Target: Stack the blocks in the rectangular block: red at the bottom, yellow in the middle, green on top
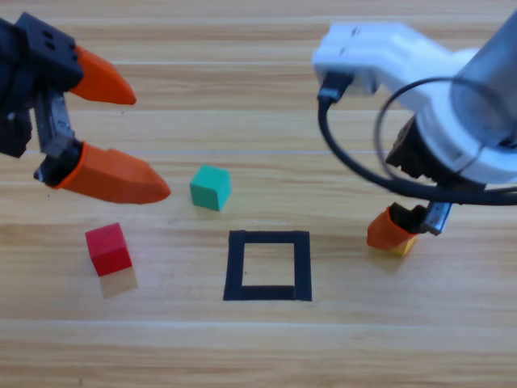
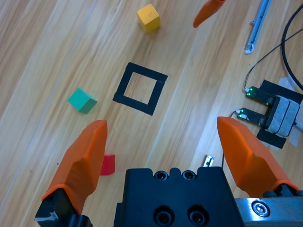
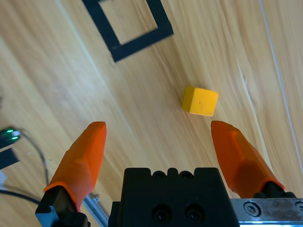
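Right wrist view: the right hand (image 3: 158, 137) hangs open, the yellow cube (image 3: 200, 100) just beyond its jaws at centre right. Square (image 1: 268, 266) empty at lower centre; red (image 1: 108, 249) lower left, below the open left hand (image 1: 129, 137). Yellow first would spoil the order.

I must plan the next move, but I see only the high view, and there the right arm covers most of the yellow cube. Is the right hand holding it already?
Observer: No. In the right wrist view the right hand is open, and the yellow cube lies free on the table, beyond the tips.
Operator: Is it centred between the jaws?
Observer: No, it sits close to one jaw, with a gap showing between them.
Operator: Does anything lie outside my picture?
Observer: Yes. The left wrist view shows a small device with green lights on the table.
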### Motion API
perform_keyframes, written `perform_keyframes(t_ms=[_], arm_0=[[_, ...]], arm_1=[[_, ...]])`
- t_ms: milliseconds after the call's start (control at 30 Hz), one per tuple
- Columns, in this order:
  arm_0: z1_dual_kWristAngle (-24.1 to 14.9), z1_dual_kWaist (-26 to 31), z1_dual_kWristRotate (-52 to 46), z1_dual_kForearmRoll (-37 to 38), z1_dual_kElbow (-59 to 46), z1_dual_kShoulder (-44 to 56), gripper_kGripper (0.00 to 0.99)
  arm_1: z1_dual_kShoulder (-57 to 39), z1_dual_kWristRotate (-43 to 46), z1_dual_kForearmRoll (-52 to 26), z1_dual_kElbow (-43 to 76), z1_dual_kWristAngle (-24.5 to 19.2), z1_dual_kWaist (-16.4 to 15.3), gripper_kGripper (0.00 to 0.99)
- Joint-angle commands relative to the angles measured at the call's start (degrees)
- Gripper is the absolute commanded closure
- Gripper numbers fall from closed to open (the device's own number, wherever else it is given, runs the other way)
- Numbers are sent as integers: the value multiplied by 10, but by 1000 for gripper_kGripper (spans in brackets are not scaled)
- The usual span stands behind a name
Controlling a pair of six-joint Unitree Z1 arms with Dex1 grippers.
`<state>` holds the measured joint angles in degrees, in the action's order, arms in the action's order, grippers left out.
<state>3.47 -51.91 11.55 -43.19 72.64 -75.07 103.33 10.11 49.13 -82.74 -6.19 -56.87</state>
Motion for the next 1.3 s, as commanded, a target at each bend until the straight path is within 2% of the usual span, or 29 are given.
perform_keyframes(t_ms=[33,167,267,367,433,533,800,1000,1167,1300], arm_0=[[-21,-13,-20,-1,-17,-1,2],[-60,-13,-68,6,-17,0,39],[-119,-13,-132,13,-12,-9,47],[-186,-13,-217,11,-4,-25,45],[-198,-13,-254,9,0,-39,45],[-239,-9,-326,7,7,-70,45],[-236,50,-478,2,20,-134,33],[-231,86,-566,-37,27,-164,27],[-227,108,-626,-110,76,-278,7],[-189,131,-642,-162,121,-365,7]], arm_1=[[76,-15,7,-11,-29,75,0],[92,-10,14,-10,-25,98,5],[108,-8,14,-13,-25,113,30],[130,10,14,-17,-21,117,44],[142,20,21,-28,-12,117,44],[173,31,47,-63,4,117,44],[209,33,51,-87,-10,117,42],[232,32,51,-101,-19,126,42],[247,32,51,-104,-24,127,48],[256,31,53,-104,-24,136,68]])
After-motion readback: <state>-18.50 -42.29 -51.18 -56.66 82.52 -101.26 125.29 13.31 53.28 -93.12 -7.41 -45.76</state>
